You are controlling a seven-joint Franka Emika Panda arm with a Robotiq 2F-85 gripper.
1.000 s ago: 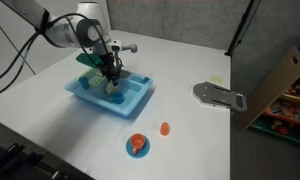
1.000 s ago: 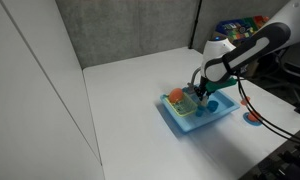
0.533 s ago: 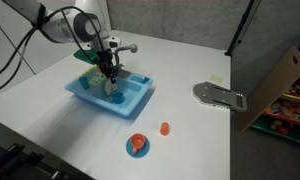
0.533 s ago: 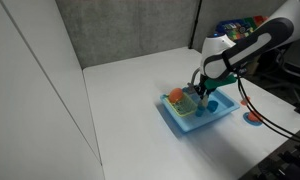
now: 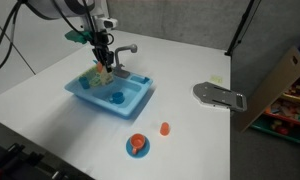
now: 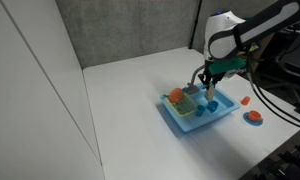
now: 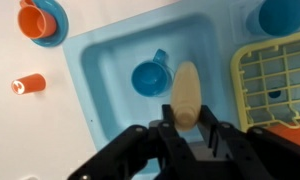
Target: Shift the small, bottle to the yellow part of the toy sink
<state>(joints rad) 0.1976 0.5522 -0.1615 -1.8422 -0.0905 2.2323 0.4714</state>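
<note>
While you are carrying the small bottle [image 7: 187, 92], clenched in the pincer [image 7: 187, 122] over the blue basin [image 7: 108, 62], the yellow rack [image 7: 278, 78] is lying just beside the pincer; next move is likely calling for a sideways shift, then lowering.

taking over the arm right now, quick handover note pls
Gripper: shut on the small bottle.
Where: the bottle hangs over the blue basin, next to the blue cup. The yellow rack section lies at one end of the sink, and the bottle is not over it.
Done: bottle grasped, and it looks lifted off the basin floor.
Left: carry it over the yellow rack section, lower it, open the gripper.
</note>
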